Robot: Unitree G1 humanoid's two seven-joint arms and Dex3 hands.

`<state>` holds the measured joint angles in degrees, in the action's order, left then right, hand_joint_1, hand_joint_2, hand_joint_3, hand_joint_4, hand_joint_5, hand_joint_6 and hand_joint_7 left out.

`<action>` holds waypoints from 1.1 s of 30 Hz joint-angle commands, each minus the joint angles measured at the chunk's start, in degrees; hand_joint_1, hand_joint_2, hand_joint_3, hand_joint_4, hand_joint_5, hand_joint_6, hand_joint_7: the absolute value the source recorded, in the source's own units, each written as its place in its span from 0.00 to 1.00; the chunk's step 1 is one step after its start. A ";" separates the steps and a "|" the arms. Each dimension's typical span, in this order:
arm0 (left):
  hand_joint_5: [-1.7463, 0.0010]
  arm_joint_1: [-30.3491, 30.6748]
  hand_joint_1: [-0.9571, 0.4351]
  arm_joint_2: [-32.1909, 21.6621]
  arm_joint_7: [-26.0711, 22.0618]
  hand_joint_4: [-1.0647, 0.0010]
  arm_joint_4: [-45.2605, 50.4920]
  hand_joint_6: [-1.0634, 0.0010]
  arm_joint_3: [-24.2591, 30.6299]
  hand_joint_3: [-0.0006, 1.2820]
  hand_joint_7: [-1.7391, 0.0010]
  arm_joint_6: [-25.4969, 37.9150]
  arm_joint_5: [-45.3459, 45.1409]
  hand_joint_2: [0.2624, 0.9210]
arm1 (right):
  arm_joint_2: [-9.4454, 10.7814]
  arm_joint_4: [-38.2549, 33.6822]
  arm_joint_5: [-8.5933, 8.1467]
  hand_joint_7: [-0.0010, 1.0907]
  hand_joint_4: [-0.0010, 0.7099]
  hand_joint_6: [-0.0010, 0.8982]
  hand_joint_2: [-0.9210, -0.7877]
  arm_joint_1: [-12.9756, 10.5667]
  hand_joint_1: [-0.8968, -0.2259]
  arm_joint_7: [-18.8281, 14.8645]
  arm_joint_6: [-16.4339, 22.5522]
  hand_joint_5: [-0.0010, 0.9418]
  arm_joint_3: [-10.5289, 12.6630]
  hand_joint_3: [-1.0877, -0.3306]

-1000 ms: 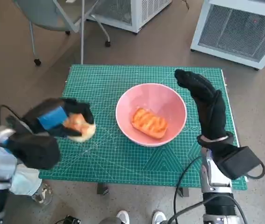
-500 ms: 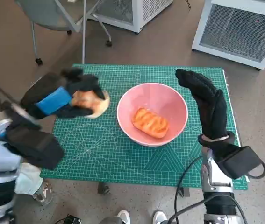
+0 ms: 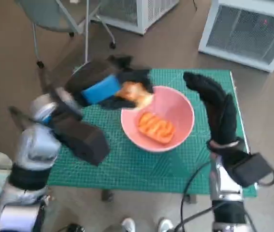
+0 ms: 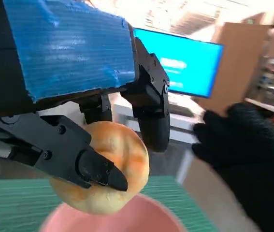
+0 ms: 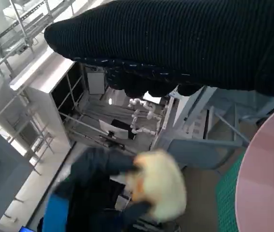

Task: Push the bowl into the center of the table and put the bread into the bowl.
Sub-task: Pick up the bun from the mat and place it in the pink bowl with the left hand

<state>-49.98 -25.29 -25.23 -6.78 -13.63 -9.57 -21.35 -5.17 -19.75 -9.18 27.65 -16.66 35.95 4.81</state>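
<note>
Landmark: pink bowl (image 3: pixel 157 117), near the middle of the bench (image 3: pixel 127 164).
Bread roll (image 4: pixel 103 171): above the bowl's rim, on the side away from the right robot hand; not yet inside.
Left robot hand (image 3: pixel 108 87): fingers closed round the roll's sides.
Right robot hand (image 3: pixel 214 104): fingers extended, empty, beside the bowl.
Bowl contents: one glazed pastry (image 3: pixel 155 126).
Handling: roll likely light, soft, crushable; hold across the widest girth with light pressure.
</note>
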 commanded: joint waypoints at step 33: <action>0.99 -2.83 0.47 7.19 -1.54 0.89 -24.57 0.73 -5.88 0.03 0.99 -5.49 -2.60 0.93 | -1.24 1.86 -0.29 0.48 0.23 0.00 0.00 -2.14 0.23 2.68 -0.41 0.01 2.87 0.41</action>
<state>-53.75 -17.25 -26.60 -33.13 -20.04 -14.32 -24.66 -6.30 -17.29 -9.19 26.06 -14.44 35.76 7.37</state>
